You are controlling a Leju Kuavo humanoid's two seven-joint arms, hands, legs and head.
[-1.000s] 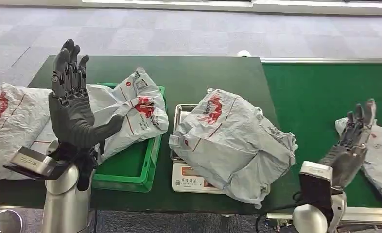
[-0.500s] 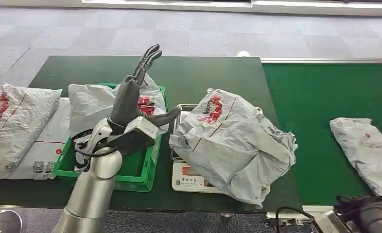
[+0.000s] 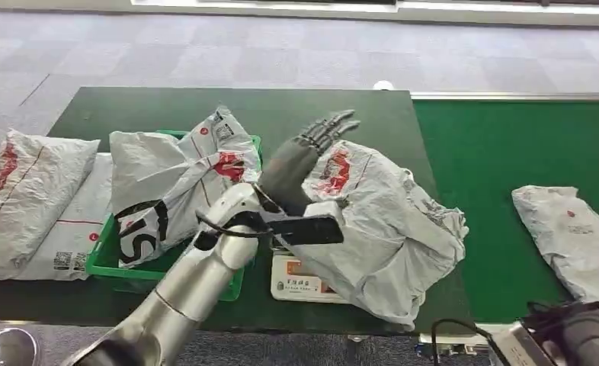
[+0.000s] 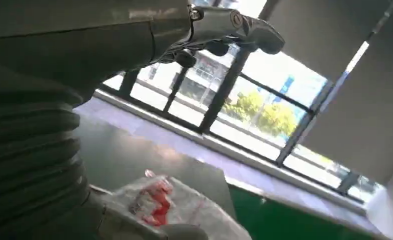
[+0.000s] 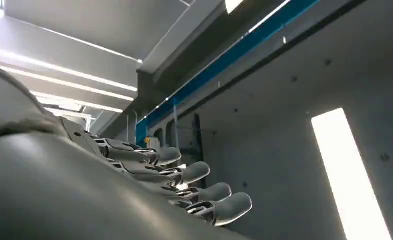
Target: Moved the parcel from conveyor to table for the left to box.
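Note:
A crumpled grey parcel with red print [image 3: 373, 225] lies on a small scale [image 3: 298, 284] in the middle of the dark green table [image 3: 281, 114]. My left hand [image 3: 305, 152] reaches across over the parcel's far-left part, fingers stretched out and apart, holding nothing. In the left wrist view the fingers [image 4: 224, 27] hang above the same parcel [image 4: 157, 205]; whether they touch it I cannot tell. Another grey parcel [image 3: 571, 240] lies on the green conveyor [image 3: 502, 160]. My right hand [image 5: 184, 182] points up with straight fingers, holding nothing; its arm shows at the bottom right corner [image 3: 586, 339].
A green bin [image 3: 205, 267] left of the scale holds a grey parcel [image 3: 174, 179] that sticks out over its rim. More grey parcels [image 3: 22, 198] lie at the table's left end. Grey floor lies beyond the table.
My left arm has swung right, from over the green bin to over the parcel on the scale. My right hand, earlier raised by the conveyor parcel, has risen further and now shows at the bottom corner.

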